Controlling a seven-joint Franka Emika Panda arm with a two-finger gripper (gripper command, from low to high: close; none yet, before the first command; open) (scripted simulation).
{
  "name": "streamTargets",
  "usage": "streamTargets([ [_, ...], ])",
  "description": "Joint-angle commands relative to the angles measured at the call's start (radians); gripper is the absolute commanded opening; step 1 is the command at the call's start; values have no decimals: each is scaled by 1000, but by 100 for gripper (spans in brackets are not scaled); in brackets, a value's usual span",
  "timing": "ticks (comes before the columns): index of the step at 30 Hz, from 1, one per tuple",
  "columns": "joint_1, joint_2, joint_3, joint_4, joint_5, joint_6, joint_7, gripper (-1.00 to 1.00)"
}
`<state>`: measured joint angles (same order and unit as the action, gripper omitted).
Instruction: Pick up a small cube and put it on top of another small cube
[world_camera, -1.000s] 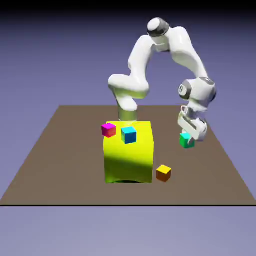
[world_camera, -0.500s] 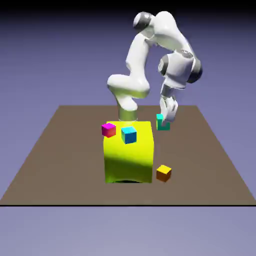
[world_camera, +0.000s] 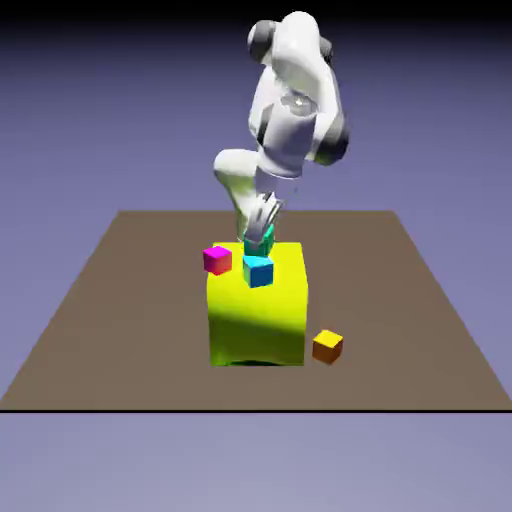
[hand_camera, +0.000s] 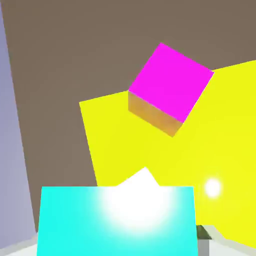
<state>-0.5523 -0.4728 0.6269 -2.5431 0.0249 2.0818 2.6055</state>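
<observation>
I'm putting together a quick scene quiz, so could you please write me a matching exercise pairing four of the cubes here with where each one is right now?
Things:
1. teal-green cube
2. sky-blue cube
3. magenta cube
4. orange cube

Places:
A. on the table, beside the yellow block
B. near the corner of the yellow block's top, at the exterior view's left
C. held in the gripper, above the yellow block
D. on the yellow block's top, just below the gripper

Pairs: 1-C, 2-D, 3-B, 4-A
</observation>
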Motion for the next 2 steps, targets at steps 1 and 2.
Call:
streamTargets([
  [1, 0, 0, 0, 0, 0, 0, 0, 100],
  [2, 3, -13, -7, 32, 3, -43, -6, 100],
])
